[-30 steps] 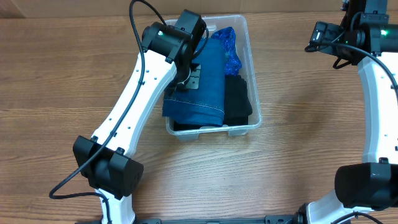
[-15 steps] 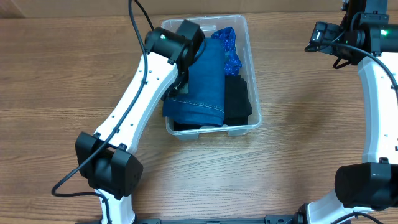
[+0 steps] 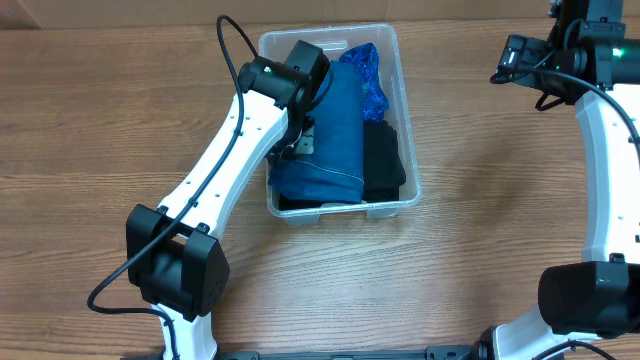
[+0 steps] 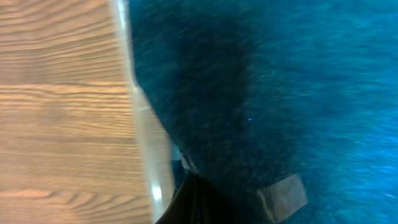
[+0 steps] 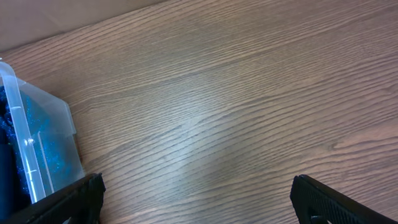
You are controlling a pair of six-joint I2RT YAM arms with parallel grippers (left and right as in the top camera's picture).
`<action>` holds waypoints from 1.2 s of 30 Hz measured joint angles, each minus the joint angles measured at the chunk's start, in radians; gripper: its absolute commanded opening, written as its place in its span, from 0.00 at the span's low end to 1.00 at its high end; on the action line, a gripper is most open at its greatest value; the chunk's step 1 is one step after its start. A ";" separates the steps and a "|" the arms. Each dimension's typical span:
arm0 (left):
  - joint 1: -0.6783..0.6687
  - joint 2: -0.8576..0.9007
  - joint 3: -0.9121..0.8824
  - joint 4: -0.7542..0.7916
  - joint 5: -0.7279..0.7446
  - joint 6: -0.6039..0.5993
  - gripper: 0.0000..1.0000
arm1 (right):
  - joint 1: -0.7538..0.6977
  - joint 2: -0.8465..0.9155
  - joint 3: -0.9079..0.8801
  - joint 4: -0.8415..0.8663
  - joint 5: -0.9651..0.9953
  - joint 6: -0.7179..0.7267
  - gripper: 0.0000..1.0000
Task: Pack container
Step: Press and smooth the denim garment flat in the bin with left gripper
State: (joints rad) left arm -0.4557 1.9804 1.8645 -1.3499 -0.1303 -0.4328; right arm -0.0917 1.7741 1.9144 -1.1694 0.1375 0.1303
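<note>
The overhead view shows 1 clear container (image 3: pixel 345 211) on the wooden worktop (image 3: pixel 100 120), set toward the far side between the 2 arms. Inside it lie 3 garments: 1 folded pair of blue jeans (image 3: pixel 340 130) filling the middle, 1 black garment (image 3: pixel 382 160) along the right wall, and 1 bright blue patterned garment (image 3: pixel 368 75) at the far right corner.

The left arm reaches from the near left edge up to the container, its wrist bent down over the jeans by the left wall. There the left hand (image 3: pixel 298 143) is mostly hidden under the wrist. The left wrist view gives what the overhead lacks: dark fingers pressed together against the denim beside the container wall, and a tan patch (image 4: pixel 283 194) on the jeans. Whether the fingers pinch cloth cannot be told.

The right arm runs along the right edge. Its wrist view shows the right hand (image 5: pixel 196 186) spread wide over bare wood, with a corner of the container at the left.
</note>
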 measured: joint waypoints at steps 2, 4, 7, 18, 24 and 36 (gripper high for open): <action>0.000 0.000 -0.001 0.012 0.035 0.011 0.04 | 0.000 0.000 0.000 -0.001 0.000 0.000 1.00; 0.000 0.000 -0.001 0.027 0.069 0.019 0.04 | 0.000 0.000 0.000 0.000 0.000 0.000 1.00; 0.000 0.000 -0.004 0.055 0.124 0.026 0.05 | 0.000 0.000 0.000 0.000 0.000 0.000 1.00; 0.004 0.000 0.026 -0.090 -0.037 0.048 0.04 | 0.000 0.000 0.000 0.000 0.000 0.000 1.00; 0.002 -0.002 0.314 -0.129 -0.075 0.048 0.04 | 0.000 0.000 0.000 0.000 0.000 0.000 1.00; -0.018 -0.019 0.069 0.071 -0.014 0.047 0.04 | 0.000 0.000 0.000 0.000 0.000 0.000 1.00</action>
State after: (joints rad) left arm -0.4736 1.9617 1.9335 -1.2785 -0.1444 -0.3859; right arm -0.0917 1.7741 1.9144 -1.1694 0.1379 0.1307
